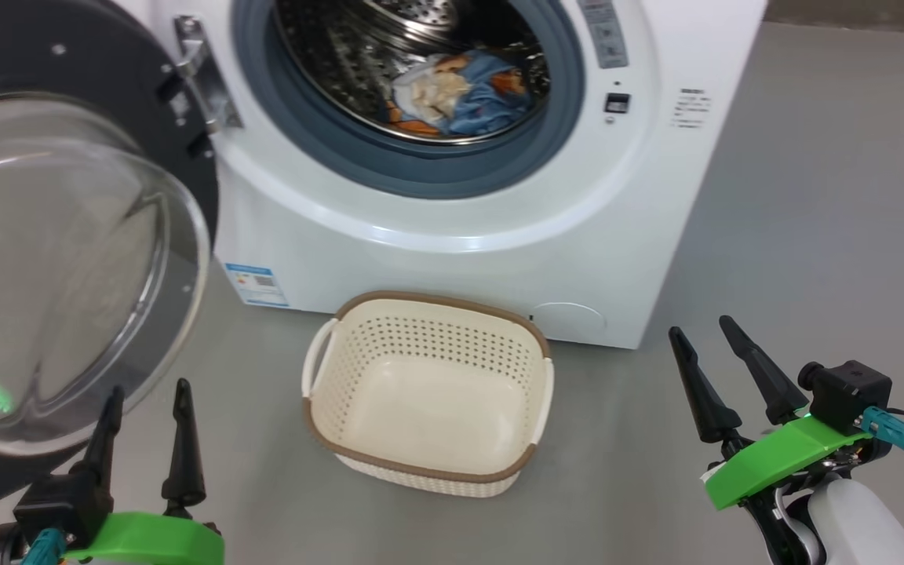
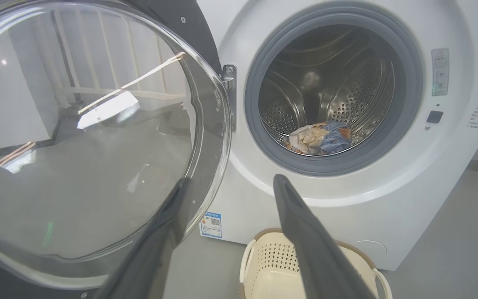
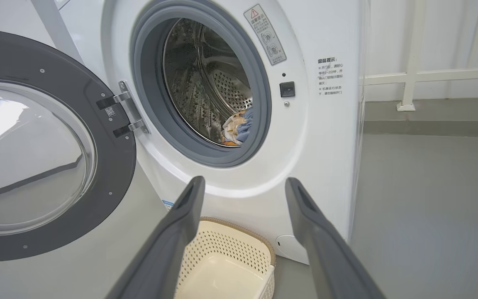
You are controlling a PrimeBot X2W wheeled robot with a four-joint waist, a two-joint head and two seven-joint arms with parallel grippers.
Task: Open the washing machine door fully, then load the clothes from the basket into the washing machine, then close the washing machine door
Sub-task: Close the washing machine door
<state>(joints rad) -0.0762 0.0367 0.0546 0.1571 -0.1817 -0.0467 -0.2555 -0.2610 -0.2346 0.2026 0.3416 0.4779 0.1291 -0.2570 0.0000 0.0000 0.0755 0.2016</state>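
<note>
1. Low in the head view, the left hand (image 1: pixel 148 386) and the right hand (image 1: pixel 700 326) both have their fingers spread, holding nothing.
2. Between them the basket (image 1: pixel 436 298) stands on the floor (image 1: pixel 813 275), just in front of the washing machine (image 1: pixel 452 259), its bare bottom showing.
3. The washing machine door (image 1: pixel 107 63) hangs open at the left, its glass bowl close over the left hand.
4. The clothes (image 1: pixel 460 98) lie bunched at the bottom of the drum (image 1: pixel 326 55).

— What's cut off?
— In the head view the washing machine door (image 1: pixel 67 235) runs past the left edge, and the washing machine (image 1: pixel 460 267) past the top.
— Anything unreadable?
— The print on its warning label (image 3: pixel 264 33) is too small. In the right wrist view the gasket (image 3: pixel 262 108) hides part of the clothes (image 3: pixel 239 128).
</note>
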